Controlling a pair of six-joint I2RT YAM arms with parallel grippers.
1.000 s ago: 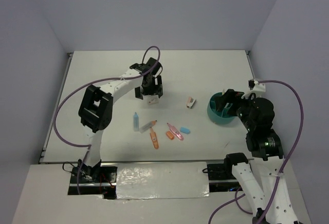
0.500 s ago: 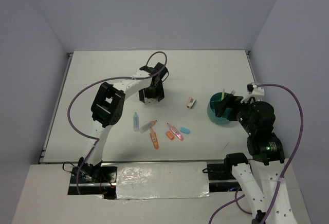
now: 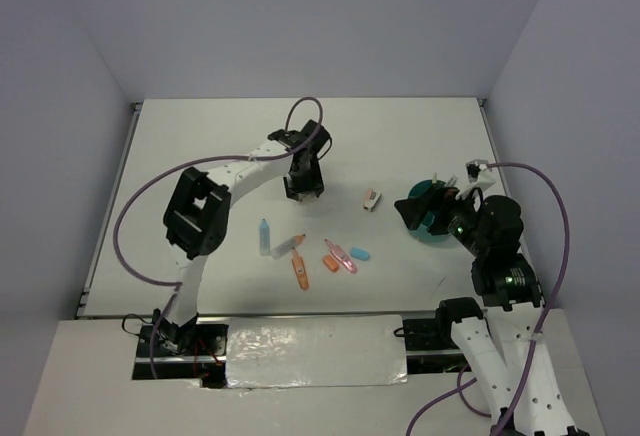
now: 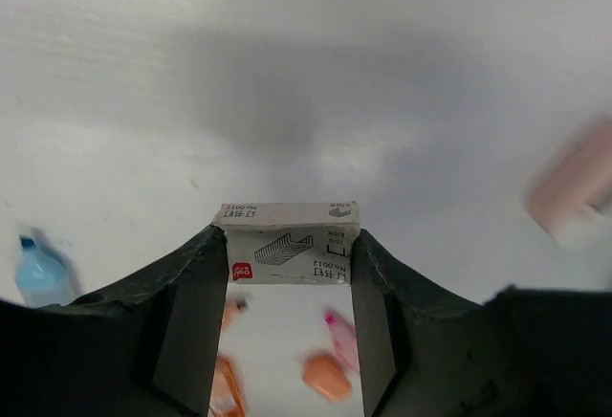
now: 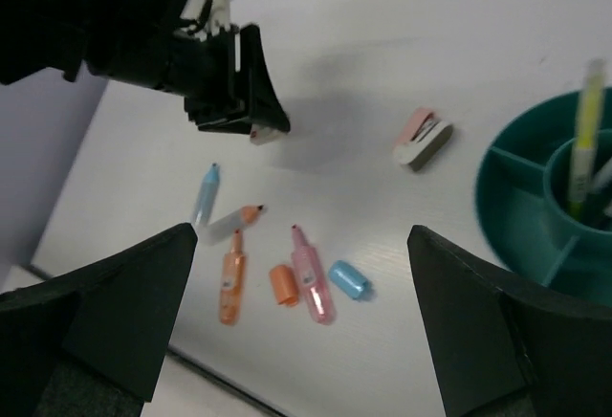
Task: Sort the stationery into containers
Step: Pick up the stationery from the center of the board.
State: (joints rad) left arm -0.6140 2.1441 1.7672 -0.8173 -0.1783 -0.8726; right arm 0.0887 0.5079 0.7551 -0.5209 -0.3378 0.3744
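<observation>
Staple box [image 4: 287,254]: the small white carton is sitting between the fingers of the left gripper [image 3: 303,191], which is grasping it by its two short ends. Only the tips are bearing on the card. It is being held left of centre on the surface [image 3: 200,136], well apart from the teal cup [image 5: 516,187] at the right. Whether it is lifted clear cannot be told.

Loose items: the light blue tube [image 5: 204,195], orange highlighter [image 5: 229,274], pink highlighter [image 5: 311,278] and small blue piece [image 5: 346,279] are lying nearer than the box. The pink-white item [image 5: 421,140] is lying between the box and the cup.

Right gripper [image 3: 420,208]: it is hanging fully released just beside the cup, where a yellow pen [image 5: 583,140] is standing in the centre compartment.

Hazards, as judged:
- A tip-only hold is likely letting the carton pivot or slip in transit.
- Harder squeezing is risking a crushed box.
- The two arms are converging on each other, so a collision is possible.
- A box lowered across a divider may be left perched rather than dropped in.
</observation>
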